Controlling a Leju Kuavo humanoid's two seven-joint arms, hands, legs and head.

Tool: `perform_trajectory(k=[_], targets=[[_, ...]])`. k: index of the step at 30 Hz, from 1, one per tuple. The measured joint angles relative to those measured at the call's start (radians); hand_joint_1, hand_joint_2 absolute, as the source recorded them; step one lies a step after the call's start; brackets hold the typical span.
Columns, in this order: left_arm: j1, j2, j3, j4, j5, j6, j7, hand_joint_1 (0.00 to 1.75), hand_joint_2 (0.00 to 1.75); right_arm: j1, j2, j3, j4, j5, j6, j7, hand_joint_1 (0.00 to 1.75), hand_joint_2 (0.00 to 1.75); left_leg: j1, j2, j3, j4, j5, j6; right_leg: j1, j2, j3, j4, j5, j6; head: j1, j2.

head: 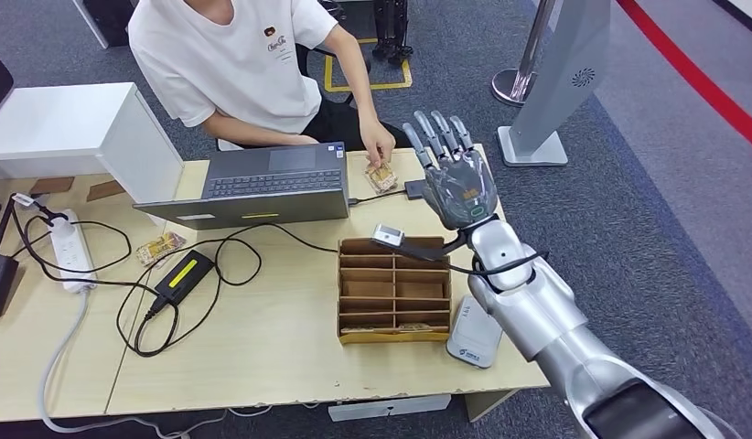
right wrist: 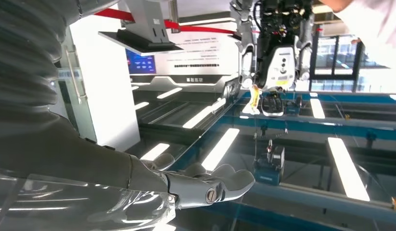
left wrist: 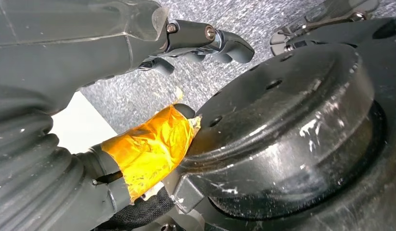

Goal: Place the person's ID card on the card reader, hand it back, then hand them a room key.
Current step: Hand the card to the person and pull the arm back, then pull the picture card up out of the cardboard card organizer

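Laptop [head: 263, 187] sits open toward the bench's far edge. Just right of it, the person's hand [head: 377, 146] touches the ID card [head: 382, 176] lying there. Farther right, the right hand [head: 457, 178] hovers empty, fingers spread. The left hand's [left wrist: 138, 53] grasp is empty.

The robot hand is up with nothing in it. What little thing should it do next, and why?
Probably draw back a bit to the near right, away from the card under the person's hand. The right robot hand is open, upright, fingers spread, just beside that card at the table's far edge, so leaving it with the person looks like the next step.
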Motion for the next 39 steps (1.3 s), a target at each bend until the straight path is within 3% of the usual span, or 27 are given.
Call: perform_trajectory(k=[8,16,23,28,31,39], targets=[[0.019,-0.009,0.021,0.000,0.056,0.018,0.023,0.00,1.75,0.265,-0.145,-0.036,-0.355,-0.035,0.021,-0.012,0.00,1.75,0.000,0.001,-0.001,0.000,-0.002,0.002,0.000,0.000,0.000,-0.001,-0.001,0.000,0.000,0.000],[0.020,-0.013,0.034,0.000,0.081,0.023,0.036,0.00,1.75,0.403,-0.225,-0.072,-0.542,-0.034,0.026,-0.017,0.00,1.75,0.000,0.000,0.001,0.000,-0.002,0.001,0.000,-0.001,0.001,-0.001,-0.001,0.000,0.000,0.000],[0.034,-0.024,0.061,0.000,0.127,0.044,0.044,0.00,1.75,0.770,-0.349,-0.181,-0.843,0.044,-0.082,-0.003,0.00,1.75,-0.001,-0.006,0.001,0.000,-0.007,0.003,0.000,-0.006,0.003,-0.002,-0.006,0.002,0.000,0.000],[0.038,-0.030,0.074,0.000,0.146,0.056,0.046,0.00,1.75,0.971,-0.418,-0.195,-1.003,0.143,-0.105,0.103,0.00,1.75,-0.001,-0.004,0.002,0.000,-0.011,0.004,0.000,-0.004,0.004,-0.002,-0.009,0.003,0.000,0.000],[0.039,-0.033,0.076,0.000,0.155,0.065,0.049,0.00,1.75,1.046,-0.466,-0.163,-1.066,0.163,-0.081,0.167,0.00,1.75,-0.001,-0.003,0.002,0.000,-0.011,0.004,0.000,-0.004,0.005,-0.002,-0.009,0.003,0.000,0.000],[0.038,-0.037,0.077,0.000,0.167,0.075,0.066,0.00,1.75,1.105,-0.519,-0.084,-1.114,0.163,-0.050,0.175,0.00,1.75,-0.002,-0.002,0.005,0.000,-0.011,0.005,0.000,-0.003,0.006,-0.002,-0.008,0.003,0.000,0.000]])
